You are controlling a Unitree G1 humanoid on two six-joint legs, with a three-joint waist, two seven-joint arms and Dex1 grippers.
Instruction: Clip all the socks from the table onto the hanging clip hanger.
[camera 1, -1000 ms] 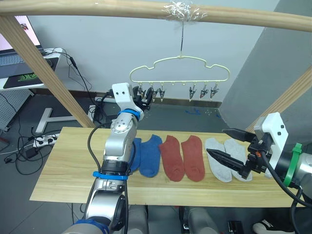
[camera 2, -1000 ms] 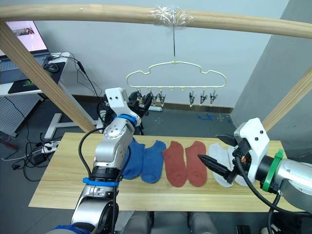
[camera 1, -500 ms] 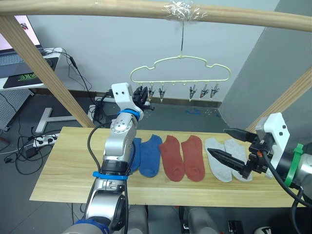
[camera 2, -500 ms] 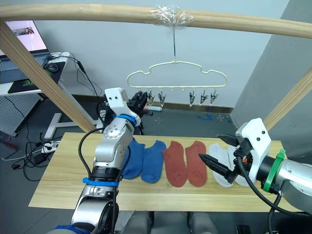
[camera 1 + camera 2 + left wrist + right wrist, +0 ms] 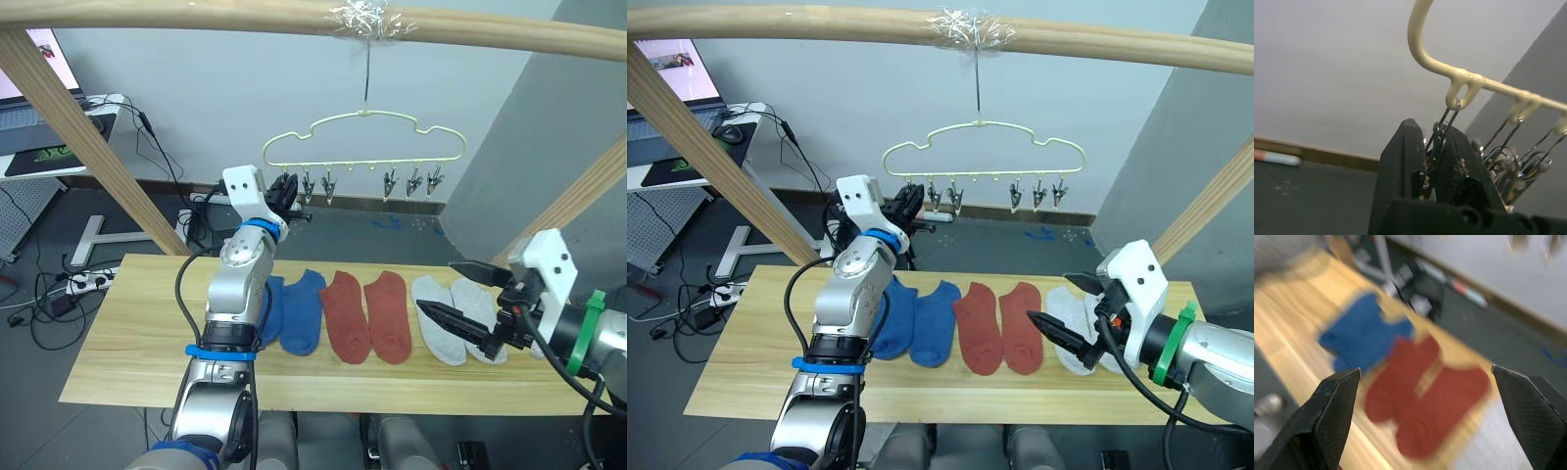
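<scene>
**Left end effector on end clip, six socks flat on table**

Clip hanger [image 5: 363, 140] hangs from wooden pole [image 5: 294, 18] above table [image 5: 137, 333]. Left end effector [image 5: 1435, 161] is up at hanger's leftmost clip [image 5: 1437, 142], fingers pinched shut on it. Below hanger, six socks lie in a row: blue pair [image 5: 299, 310], red pair [image 5: 367, 315], grey pair [image 5: 453, 318]. Right end effector [image 5: 458, 299], wide open, empty, hovers just over grey pair.
</scene>
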